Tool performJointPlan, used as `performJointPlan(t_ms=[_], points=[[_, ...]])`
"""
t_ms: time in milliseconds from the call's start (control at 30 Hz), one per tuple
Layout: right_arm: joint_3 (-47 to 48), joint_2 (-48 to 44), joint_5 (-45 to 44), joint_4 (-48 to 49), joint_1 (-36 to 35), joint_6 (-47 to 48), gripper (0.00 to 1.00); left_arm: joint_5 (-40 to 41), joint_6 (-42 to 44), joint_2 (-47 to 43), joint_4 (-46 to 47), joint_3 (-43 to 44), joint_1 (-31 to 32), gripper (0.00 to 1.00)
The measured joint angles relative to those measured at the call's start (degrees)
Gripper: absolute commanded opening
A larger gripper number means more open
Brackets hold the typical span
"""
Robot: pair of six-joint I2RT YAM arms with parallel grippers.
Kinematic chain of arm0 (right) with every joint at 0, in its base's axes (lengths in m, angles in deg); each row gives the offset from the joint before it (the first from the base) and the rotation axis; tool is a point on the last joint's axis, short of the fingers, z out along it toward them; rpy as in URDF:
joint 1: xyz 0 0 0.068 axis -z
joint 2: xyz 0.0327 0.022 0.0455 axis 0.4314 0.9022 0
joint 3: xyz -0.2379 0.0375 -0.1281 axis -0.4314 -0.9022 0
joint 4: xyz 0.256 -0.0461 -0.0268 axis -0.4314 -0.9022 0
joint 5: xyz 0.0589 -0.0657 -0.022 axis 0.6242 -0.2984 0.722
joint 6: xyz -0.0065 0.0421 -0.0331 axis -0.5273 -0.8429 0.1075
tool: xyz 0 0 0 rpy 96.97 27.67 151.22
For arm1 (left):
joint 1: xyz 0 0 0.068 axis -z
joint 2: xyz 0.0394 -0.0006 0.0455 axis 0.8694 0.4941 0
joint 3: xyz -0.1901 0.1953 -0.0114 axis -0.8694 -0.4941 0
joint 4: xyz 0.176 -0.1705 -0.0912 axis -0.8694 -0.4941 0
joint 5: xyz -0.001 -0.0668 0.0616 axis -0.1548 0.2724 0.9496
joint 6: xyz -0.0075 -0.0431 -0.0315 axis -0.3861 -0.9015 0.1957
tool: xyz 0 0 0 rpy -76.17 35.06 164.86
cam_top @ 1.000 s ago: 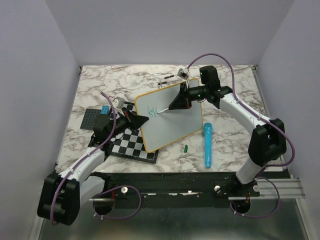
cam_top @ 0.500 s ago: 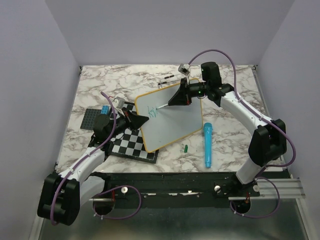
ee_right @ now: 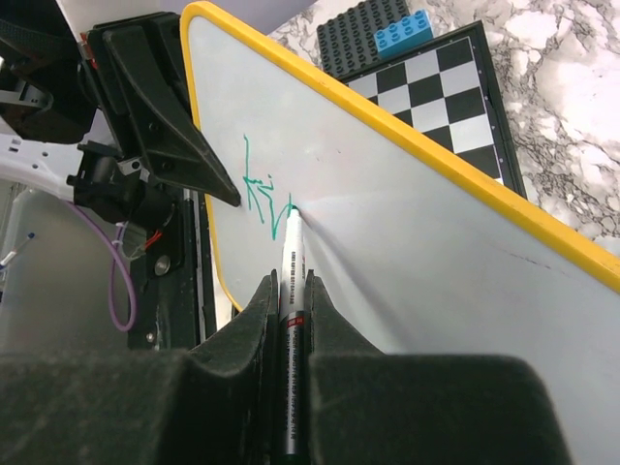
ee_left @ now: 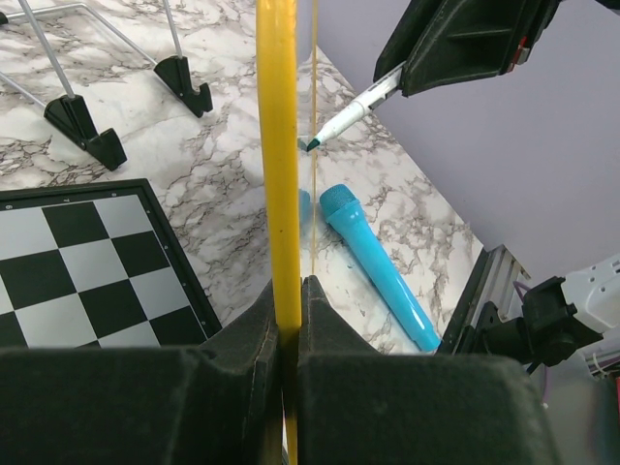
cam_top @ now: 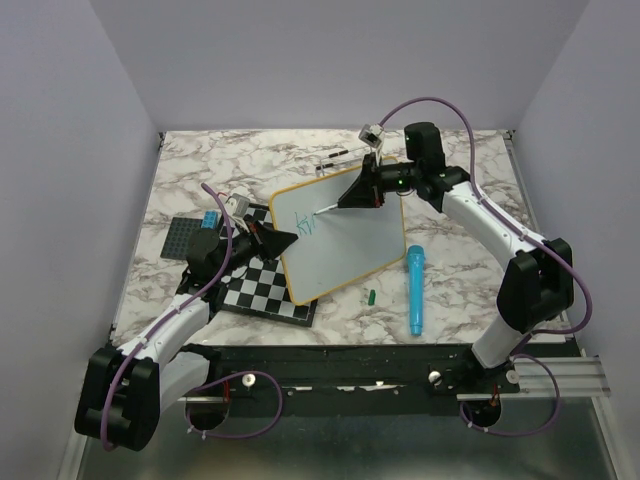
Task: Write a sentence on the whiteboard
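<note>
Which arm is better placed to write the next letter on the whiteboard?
Right. The right pincer is shut on the white green-tipped marker, tip on the glossy white board beside the green strokes. The left pincer clamps the board's yellow frame, steadying it.

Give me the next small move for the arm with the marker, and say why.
Probably a short stroke onward across bare board, starting the next letter. The right gripper is shut on the marker, whose tip touches the whiteboard beside only a few green strokes, so most writing remains. The left gripper clamps the yellow frame, holding the board tilted.
</note>
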Motion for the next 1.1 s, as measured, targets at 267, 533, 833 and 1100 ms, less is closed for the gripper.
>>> performJointPlan(t_ms=[267, 533, 833, 1100], points=[[-0.15, -0.07, 0.02, 0.07, 1.27, -0.94, 0.01, 0.02, 0.0, 0.0, 0.0, 0.0, 0.0, 0.0], [-1.11, -0.07, 0.5, -0.66, 1.29, 0.37, 0.01, 0.02, 0.0, 0.0, -0.02, 0.0, 0.0, 0.0], [-4.17, -0.07, 1.44, -5.29, 1.29, 4.9, 0.01, 0.02, 0.0, 0.11, 0.0, 0.0, 0.0, 0.0], [-1.62, -1.14, 2.23, -5.88, 2.08, 4.59, 0.01, -0.07, 0.02, 0.11, 0.15, 0.0, 0.0, 0.0]])
